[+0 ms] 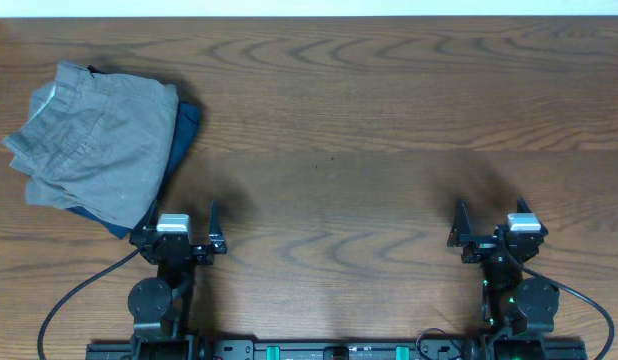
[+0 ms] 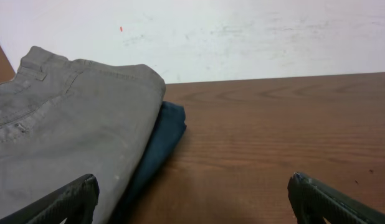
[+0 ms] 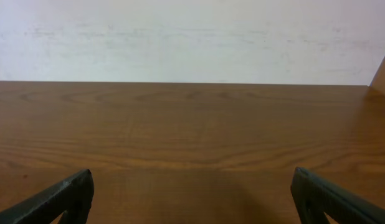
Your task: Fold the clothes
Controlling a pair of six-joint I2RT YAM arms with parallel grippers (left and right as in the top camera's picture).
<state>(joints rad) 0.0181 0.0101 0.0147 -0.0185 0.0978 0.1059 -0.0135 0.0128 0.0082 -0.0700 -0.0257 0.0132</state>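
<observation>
We find the grey shorts stacked on the navy garment in the frame's upper left, just ahead of our left claw, spread wide and empty, while the right claw, equally agape, sits well apart.

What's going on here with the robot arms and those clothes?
Nothing is being handled right now. The left gripper and the right gripper both sit open and empty at the near side of the wooden table. The grey shorts look folded over and lie at the table's far left, stacked on a dark blue garment that peeks out along their edge. Neither gripper touches the clothes.
</observation>
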